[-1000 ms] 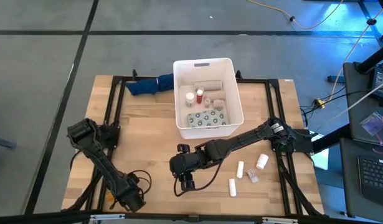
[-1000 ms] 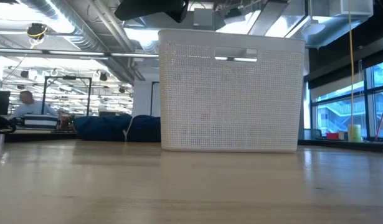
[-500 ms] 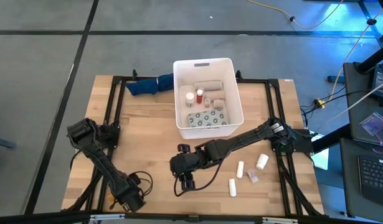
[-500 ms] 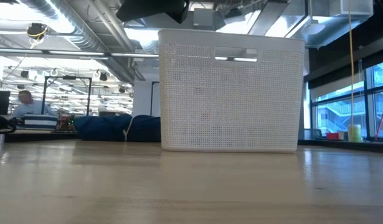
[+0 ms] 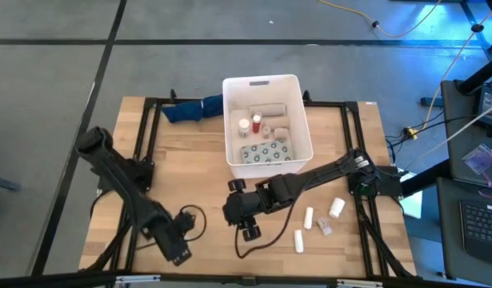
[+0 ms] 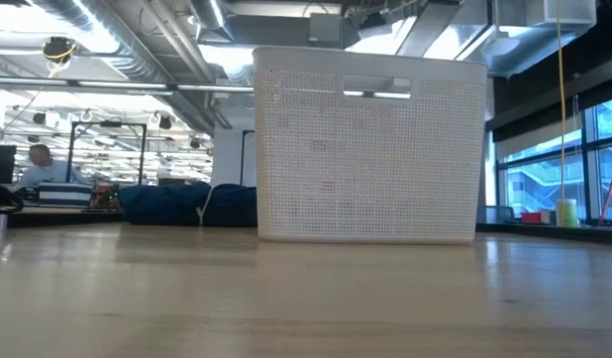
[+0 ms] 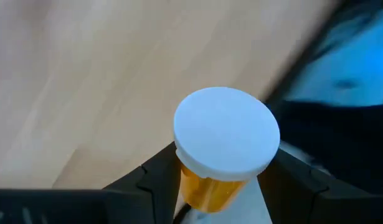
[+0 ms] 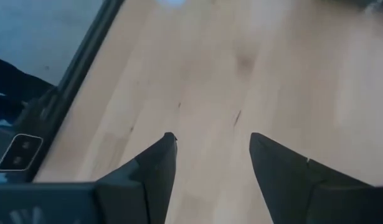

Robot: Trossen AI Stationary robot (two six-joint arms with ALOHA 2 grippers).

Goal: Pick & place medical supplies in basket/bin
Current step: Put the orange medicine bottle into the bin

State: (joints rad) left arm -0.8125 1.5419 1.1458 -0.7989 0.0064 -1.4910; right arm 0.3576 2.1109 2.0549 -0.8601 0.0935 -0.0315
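Note:
An orange pill bottle (image 7: 223,152) with a white cap sits between the fingers of my left gripper (image 5: 178,254), near the table's front left. My right gripper (image 5: 250,230) hangs open over bare wood at the front middle, with nothing between its fingers (image 8: 155,163). The white bin (image 5: 266,124) stands at the far middle. It holds a blister pack (image 5: 266,150), small bottles (image 5: 246,126) and beige rolls (image 5: 266,110). Several white supplies (image 5: 308,218) lie on the table to the right of my right gripper. My left gripper pinches the bottle's orange body (image 7: 194,186) just below the white cap (image 7: 225,138), one finger on each side. The fingers slant steeply down from above. The cap end sticks out past the fingertips, and the bottle is lifted clear of the table.
A dark blue cloth (image 5: 190,110) lies left of the bin at the far edge. The black frame rails (image 5: 142,160) run along the table's sides. A black cable (image 5: 262,240) trails on the wood beneath my right gripper. Bare wood lies between the bin and both grippers.
My left arm has risen and swung a little toward the table's right, its wrist tipping more steeply down. My right gripper has rolled about its own axis and shifted slightly to the right and up. The supplies on the table and in the bin have stayed put.

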